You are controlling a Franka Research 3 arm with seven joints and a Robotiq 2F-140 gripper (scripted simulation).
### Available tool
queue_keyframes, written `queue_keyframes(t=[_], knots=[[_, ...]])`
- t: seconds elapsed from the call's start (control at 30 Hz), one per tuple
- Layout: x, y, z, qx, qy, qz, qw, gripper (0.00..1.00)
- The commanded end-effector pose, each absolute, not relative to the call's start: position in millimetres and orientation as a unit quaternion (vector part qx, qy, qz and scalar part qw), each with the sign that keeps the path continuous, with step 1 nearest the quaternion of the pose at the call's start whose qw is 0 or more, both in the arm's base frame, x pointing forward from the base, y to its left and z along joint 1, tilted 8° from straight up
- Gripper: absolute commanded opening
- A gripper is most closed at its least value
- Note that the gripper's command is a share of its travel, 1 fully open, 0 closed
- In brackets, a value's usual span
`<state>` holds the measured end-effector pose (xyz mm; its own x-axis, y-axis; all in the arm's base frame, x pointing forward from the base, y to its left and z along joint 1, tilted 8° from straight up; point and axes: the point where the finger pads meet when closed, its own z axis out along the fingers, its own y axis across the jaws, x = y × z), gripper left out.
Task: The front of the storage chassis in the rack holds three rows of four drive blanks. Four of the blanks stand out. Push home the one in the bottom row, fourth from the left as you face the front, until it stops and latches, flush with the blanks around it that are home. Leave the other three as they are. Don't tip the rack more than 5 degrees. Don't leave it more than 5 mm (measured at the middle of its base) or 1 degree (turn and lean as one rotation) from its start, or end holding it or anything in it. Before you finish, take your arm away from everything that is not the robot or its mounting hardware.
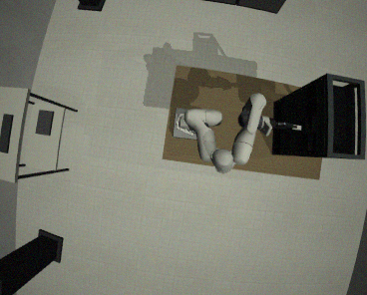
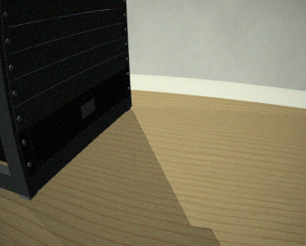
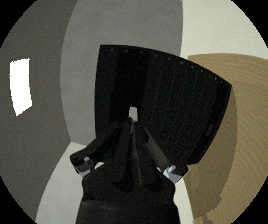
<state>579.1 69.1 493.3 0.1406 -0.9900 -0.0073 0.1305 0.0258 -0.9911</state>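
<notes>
Rack [image 3: 185, 96] standing just ahead of hand [image 3: 133, 119]; fingers pinched fully together, gripping nothing, forming one blunt tip for pushing.

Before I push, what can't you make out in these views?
- Target blank: in the wrist view the rack face is too dark to separate blanks; the shut, empty gripper covers part of it.
- Exterior view: shows only the rack's panelled face; no arm in frame.
- Top view: contact between gripper and rack is too small to tell.
</notes>
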Motion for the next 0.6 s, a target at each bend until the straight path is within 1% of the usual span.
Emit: queue_keyframes(t=[0.0,0.1,0.57], knots=[[579,58,493,-0.502,0.425,-0.489,0.573,0.0],[579,52,492,-0.502,0.425,-0.489,0.573,0.0],[580,-19,484,-0.502,0.425,-0.489,0.573,0.0]])
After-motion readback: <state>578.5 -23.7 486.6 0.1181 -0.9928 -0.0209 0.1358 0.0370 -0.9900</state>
